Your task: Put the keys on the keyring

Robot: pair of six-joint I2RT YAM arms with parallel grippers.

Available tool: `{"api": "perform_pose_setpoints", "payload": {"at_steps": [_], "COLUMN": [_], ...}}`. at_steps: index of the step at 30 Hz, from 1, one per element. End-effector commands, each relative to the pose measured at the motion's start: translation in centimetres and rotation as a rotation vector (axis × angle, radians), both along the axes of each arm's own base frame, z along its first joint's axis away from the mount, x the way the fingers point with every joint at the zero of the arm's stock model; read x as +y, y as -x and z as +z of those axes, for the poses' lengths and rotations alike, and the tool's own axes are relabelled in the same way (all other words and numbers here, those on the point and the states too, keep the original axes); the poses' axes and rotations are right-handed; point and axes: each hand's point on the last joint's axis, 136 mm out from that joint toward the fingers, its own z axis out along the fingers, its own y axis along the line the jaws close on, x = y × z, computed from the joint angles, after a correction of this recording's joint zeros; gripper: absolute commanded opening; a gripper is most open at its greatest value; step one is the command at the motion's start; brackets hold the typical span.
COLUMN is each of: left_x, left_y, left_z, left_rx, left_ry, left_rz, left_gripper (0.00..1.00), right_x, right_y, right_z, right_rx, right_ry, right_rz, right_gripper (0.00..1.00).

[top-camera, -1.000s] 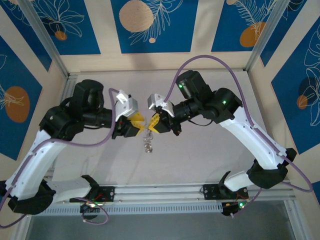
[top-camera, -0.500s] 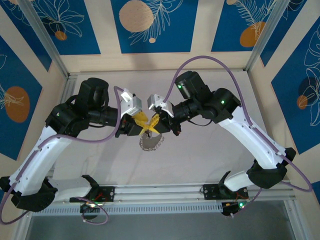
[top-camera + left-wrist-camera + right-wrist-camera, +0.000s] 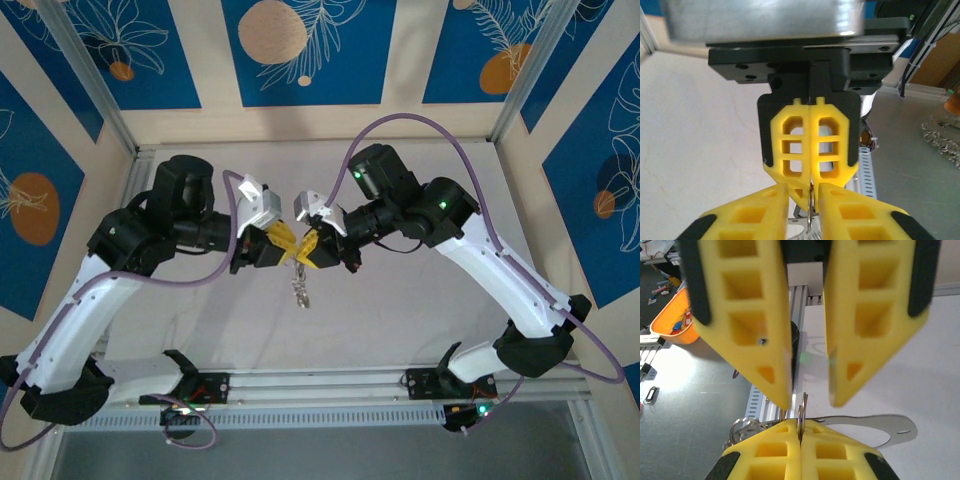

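**Keyring clamped in the right gripper, left fingers open around it**

Far left in the right wrist view, we see the keys [image 3: 650, 395], a tiny dark oval loop. They lie on a dark grey surface below an orange bowl [image 3: 667, 325], well apart from both tools.

From above, the left arm [image 3: 90, 300] reaches in toward the middle of the table [image 3: 420, 300]. Its left gripper [image 3: 287, 246] meets the other one almost tip to tip. In the right wrist view its yellow fingers [image 3: 752, 315] stand apart, one on each side of a thin wire. We cannot tell whether either finger touches that wire.

Between the two tools is the keyring [image 3: 300, 288]. From above it hangs edge-on just below the fingertips, a narrow silvery dangle.

The right gripper [image 3: 800, 432] has its fingers pressed together, and the ring's wire rises out of the seam between them, so it is clamped on the keyring. The left wrist view agrees, showing the facing yellow fingers closed flat against each other. The right arm [image 3: 500, 270] bends in from the right.
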Motion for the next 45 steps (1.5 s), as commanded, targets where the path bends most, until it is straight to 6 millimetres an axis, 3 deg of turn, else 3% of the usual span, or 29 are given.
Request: {"api": "perform_pose_setpoints", "payload": {"at_steps": [1,7,19,24,37,45], "left_x": [-0.3,-0.4,0.6,0.6,1.0,0.6], "left_y": [0.3,0.3,1.7,1.8,2.8,2.4], "left_z": [-0.2,-1.1,-0.3,-1.3,-1.3,-1.8], "left_rx": [0.012,0.024,0.029,0.063,0.083,0.092], "left_ry": [-0.013,-0.051,-0.029,-0.052,-0.044,-0.054], "left_rz": [-0.022,-0.031,-0.036,-0.032,-0.054,-0.061], "left_gripper": [0.14,0.06,0.10,0.10,0.08,0.06], "right_x": [-0.2,-0.1,-0.2,-0.2,-0.1,0.0], "right_y": [1.3,1.2,0.7,0.9,0.9,1.3], "right_z": [1.3,1.4,1.0,1.2,1.2,1.3], "right_rx": [-0.010,-0.015,-0.013,-0.010,-0.010,-0.004], "right_ry": [-0.051,-0.057,-0.043,-0.050,-0.051,-0.057], "right_rz": [0.044,0.046,0.031,0.037,0.041,0.052], "right_gripper": [0.00,0.00,0.00,0.00,0.00,0.00]}}
